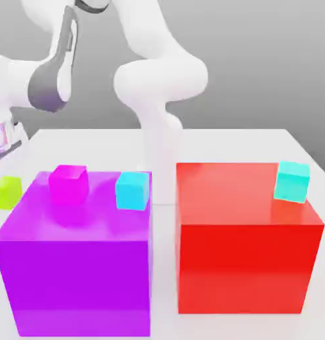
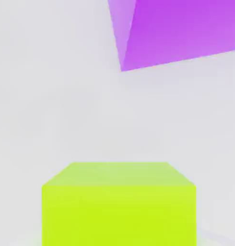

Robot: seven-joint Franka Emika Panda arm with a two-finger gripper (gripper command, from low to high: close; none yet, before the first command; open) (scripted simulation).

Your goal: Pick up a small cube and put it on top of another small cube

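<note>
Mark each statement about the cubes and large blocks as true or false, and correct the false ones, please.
1. A magenta small cube sits on the large purple block. True.
2. The large red block carries two small cubes. False: it carries one, the teal small cube.
3. The lime-green small cube is at the exterior view's left, beside the purple block. True.
4. The cyan small cube is stacked on the magenta one. False: they stand apart on the purple block.
5. The white table holds three large blocks. False: two.
</note>
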